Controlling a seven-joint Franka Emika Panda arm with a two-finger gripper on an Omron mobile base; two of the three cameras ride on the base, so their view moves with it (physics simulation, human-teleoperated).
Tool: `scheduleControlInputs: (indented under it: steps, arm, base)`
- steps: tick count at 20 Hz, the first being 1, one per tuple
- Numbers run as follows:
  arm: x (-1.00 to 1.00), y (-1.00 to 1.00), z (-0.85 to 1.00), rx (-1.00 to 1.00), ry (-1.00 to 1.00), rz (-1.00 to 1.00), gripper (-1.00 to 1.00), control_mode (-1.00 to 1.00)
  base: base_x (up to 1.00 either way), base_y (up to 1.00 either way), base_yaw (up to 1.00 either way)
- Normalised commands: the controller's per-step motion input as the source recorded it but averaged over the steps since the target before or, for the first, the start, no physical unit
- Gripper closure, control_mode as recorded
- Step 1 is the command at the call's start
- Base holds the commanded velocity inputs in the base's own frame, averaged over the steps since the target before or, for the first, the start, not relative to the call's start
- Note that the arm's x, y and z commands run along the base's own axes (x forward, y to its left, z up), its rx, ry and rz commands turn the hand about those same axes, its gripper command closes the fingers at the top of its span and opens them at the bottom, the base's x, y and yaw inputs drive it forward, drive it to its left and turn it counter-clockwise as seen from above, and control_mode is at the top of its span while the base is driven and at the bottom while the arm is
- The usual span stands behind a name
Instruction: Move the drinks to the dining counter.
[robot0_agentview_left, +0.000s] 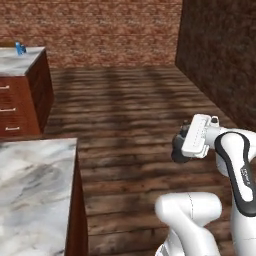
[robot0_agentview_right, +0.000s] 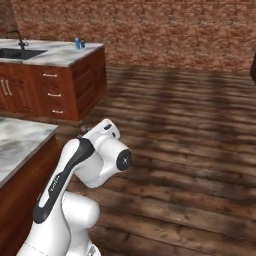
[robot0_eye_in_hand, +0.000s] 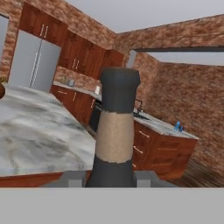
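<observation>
My gripper (robot0_eye_in_hand: 114, 176) is shut on a tall black bottle (robot0_eye_in_hand: 116, 131) with a tan band and a narrow neck. The bottle stands upright between the fingers in the hand view. In the left base view the gripper (robot0_agentview_left: 179, 145) hangs over the wooden floor, away from both counters. The dining counter (robot0_agentview_right: 60, 56) with its black sink (robot0_agentview_right: 17, 53) and faucet (robot0_agentview_right: 18, 36) lies far ahead to the left. Two small blue drinks (robot0_agentview_right: 78, 43) stand near its corner, also seen in the left base view (robot0_agentview_left: 20, 48) and the hand view (robot0_eye_in_hand: 177, 127).
A marble-topped island (robot0_agentview_left: 30, 185) stands close on my left; it appears too as the island (robot0_agentview_right: 15, 140) and the island (robot0_eye_in_hand: 39, 131). Brick walls (robot0_agentview_left: 110, 30) close the room. Open wooden floor (robot0_agentview_left: 130, 100) stretches between the island and the dining counter. A steel fridge (robot0_eye_in_hand: 33, 63) stands beyond the island.
</observation>
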Motion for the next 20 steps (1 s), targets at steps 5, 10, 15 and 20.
scheduleControlInputs:
  steps: [5,10,15,20]
  arm:
    - [0.00,0.00,0.00,0.00,0.00,0.00,1.00,1.00]
    - [0.00,0.00,0.00,0.00,0.00,0.00,1.00,1.00]
    - [0.00,0.00,0.00,0.00,0.00,0.00,1.00,1.00]
    - [0.00,0.00,0.00,0.00,0.00,0.00,1.00,1.00]
  base:
    - [1.00,-0.32,0.00]
    - [1.00,-0.29,0.00]
    - [1.00,-0.22,0.01]
    - [1.00,-0.13,0.04]
